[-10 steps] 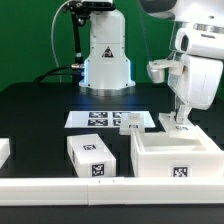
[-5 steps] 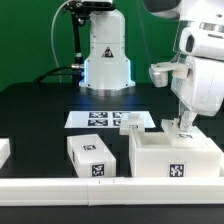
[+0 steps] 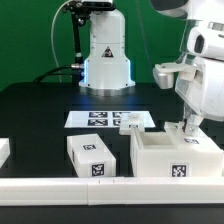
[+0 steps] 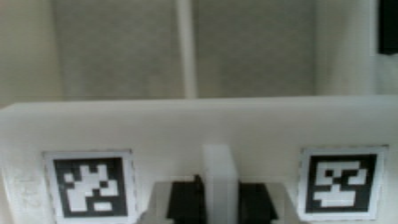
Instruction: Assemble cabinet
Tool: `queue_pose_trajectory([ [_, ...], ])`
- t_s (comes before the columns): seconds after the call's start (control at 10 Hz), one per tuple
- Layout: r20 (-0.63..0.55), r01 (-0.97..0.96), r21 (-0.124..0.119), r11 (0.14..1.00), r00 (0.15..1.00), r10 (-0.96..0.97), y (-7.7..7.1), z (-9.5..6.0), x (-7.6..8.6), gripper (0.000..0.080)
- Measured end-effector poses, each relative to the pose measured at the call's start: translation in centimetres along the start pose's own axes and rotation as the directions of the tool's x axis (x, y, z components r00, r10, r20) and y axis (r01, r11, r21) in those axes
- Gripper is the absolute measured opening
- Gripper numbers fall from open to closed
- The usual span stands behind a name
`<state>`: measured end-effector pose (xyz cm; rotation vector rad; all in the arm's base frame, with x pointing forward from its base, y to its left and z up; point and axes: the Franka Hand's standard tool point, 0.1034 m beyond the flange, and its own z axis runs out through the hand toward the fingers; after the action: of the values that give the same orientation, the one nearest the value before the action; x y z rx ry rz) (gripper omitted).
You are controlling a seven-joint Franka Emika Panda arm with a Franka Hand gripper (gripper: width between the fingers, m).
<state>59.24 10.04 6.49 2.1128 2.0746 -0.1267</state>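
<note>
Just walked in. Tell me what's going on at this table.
The Panda arm is working on the cabinet, the big white box at the exterior view's right. Its gripper is down at the handle of the box's lid. The wrist view shows the fingers straddling a thin white rib there, clamped on it. A smaller white tagged block sits apart, in front of the marker board.

The cabinet (image 3: 160,158) is plain white with black-and-white square tags, two of them up close in the wrist view. The small block (image 3: 88,152) is white with the same kind of tag. The marker board (image 3: 78,118) is white with black tags, the surface (image 3: 40,105) black, the backdrop (image 3: 30,40) green, the fingers (image 4: 175,203) dark.
</note>
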Motion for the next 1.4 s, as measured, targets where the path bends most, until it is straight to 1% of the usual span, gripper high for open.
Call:
queue_pose_trajectory([
  [0.1, 0.009, 0.035, 0.022, 0.999, 0.999, -0.035, 0.1, 0.3, 0.0, 0.0064],
  [0.3, 0.020, 0.042, 0.042, 0.998, 0.999, -0.043, 0.1, 0.3, 0.2, 0.0064],
  [0.4, 0.022, 0.042, 0.046, 0.998, 0.999, -0.043, 0.1, 0.4, 0.2, 0.0064],
  [0.8, 0.022, 0.031, 0.045, 0.998, 0.999, -0.032, 0.1, 0.4, 0.2, 0.0064],
  [0.9, 0.023, 0.031, 0.046, 0.998, 0.999, -0.032, 0.0, 0.4, 0.2, 0.0155],
  [1.0, 0.023, 0.031, 0.046, 0.998, 0.999, -0.032, 0.0, 0.5, 0.2, 0.0155],
  [1.1, 0.023, 0.031, 0.047, 0.998, 0.999, -0.032, 0.0, 0.5, 0.2, 0.0350],
  [1.2, 0.028, 0.020, 0.056, 0.998, 0.999, -0.021, 0.0, 0.3, 0.0, 0.0350],
  [1.3, 0.053, -0.021, 0.074, 0.997, 0.998, 0.017, 0.3, -1.3, -0.9, 0.0532],
  [1.4, 0.064, -0.041, 0.067, 0.997, 0.997, 0.037, 0.4, -2.5, -1.5, 0.0532],
])
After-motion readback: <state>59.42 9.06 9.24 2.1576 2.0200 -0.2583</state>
